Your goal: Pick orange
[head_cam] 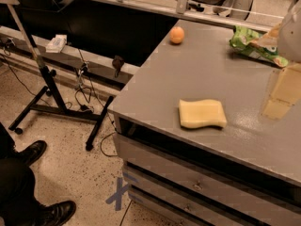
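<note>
Grey tabletop [207, 69] over a drawer cabinet carries all three items. The orange [177, 35] sits at the far left corner, close to the edge and touching nothing, which leaves it open to approach from above and from the sides. The yellow sponge [202, 113] lies flat toward the front edge, well apart from the orange. The green snack bag [256, 44] lies at the far right. Both are judged to be distractors. The gripper [281, 94] hangs over the right side of the tabletop, just in front of the bag and well apart from the orange, so the reach is not yet made; it is parted. Caution: the orange is round and near the edge, so a nudge may roll it off.
</note>
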